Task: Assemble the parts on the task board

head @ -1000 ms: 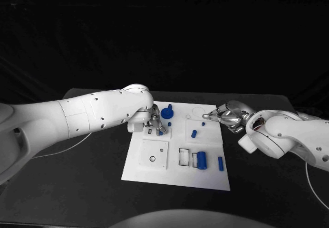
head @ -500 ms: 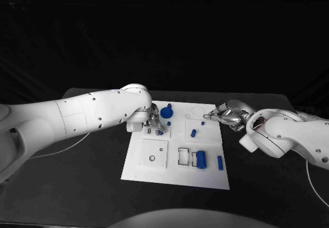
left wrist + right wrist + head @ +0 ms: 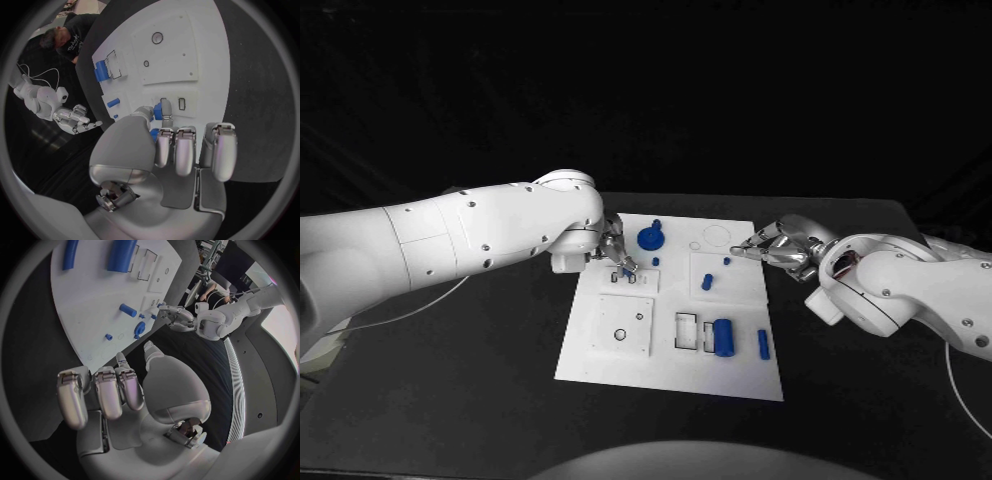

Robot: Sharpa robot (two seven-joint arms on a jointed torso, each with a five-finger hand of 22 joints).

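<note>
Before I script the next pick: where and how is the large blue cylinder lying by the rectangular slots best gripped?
Grip the large blue cylinder across its middle, from above. It lies flat on the task board, its long sides look free, and neither hand is near it.

Two bulky glossy white arm shells dotted with small dark screws: the left arm (image 3: 459, 240) fills the frame's left, the right arm (image 3: 913, 295) its right. Each ends in a silver segmented metal hand: left hand (image 3: 615, 256), right hand (image 3: 779, 246).
</note>
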